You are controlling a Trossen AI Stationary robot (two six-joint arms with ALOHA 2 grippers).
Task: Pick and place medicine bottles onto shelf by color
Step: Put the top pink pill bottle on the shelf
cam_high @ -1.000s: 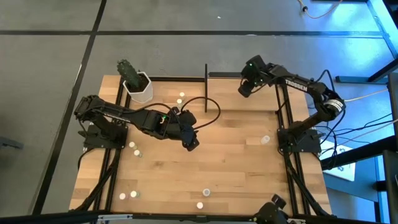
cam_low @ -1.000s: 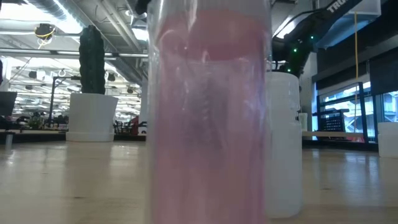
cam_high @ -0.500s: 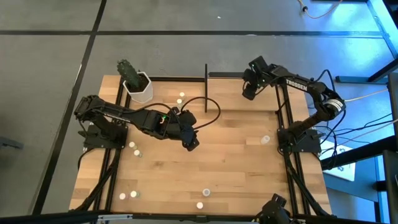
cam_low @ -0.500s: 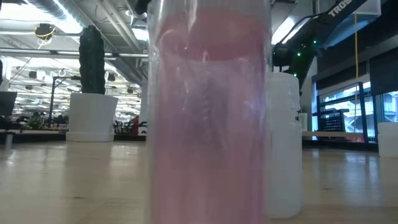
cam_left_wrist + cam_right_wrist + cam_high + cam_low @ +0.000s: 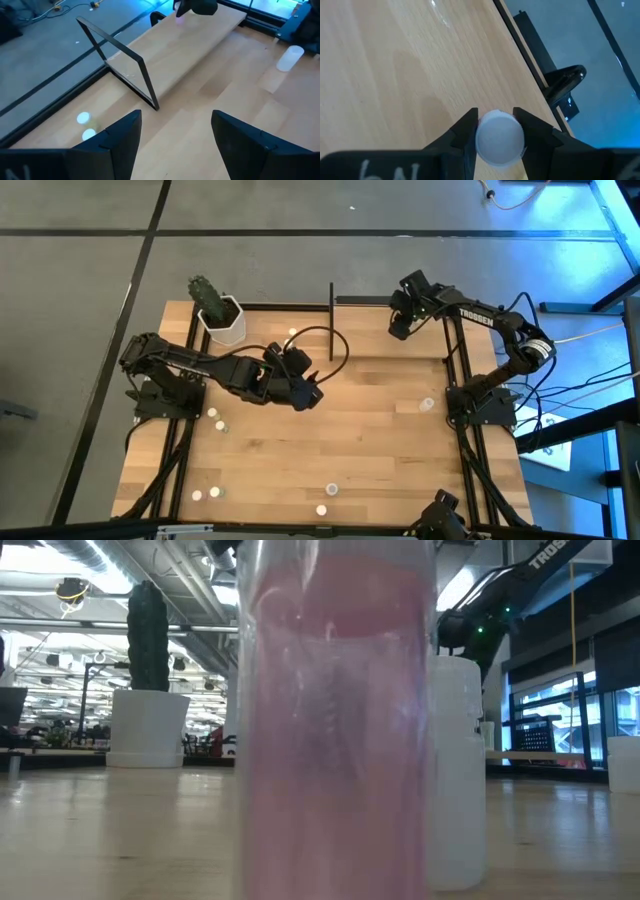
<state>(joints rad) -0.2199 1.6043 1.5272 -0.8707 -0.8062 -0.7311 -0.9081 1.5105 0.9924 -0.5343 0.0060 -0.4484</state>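
2 dark, jointed arms are seen, each mounted on a black base. White "TROSSEN" lettering is carried on the right arm [image 5: 480, 320]. A black cable is looped from the left arm [image 5: 215, 370], where a small green light is shown.

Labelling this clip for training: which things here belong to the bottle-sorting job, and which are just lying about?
Job:
- bottle held in the right claw, over the shelf
- loose bottles on the table, e.g.
- left claw, open, mid-table

Lying about:
- white plant pot with its cactus
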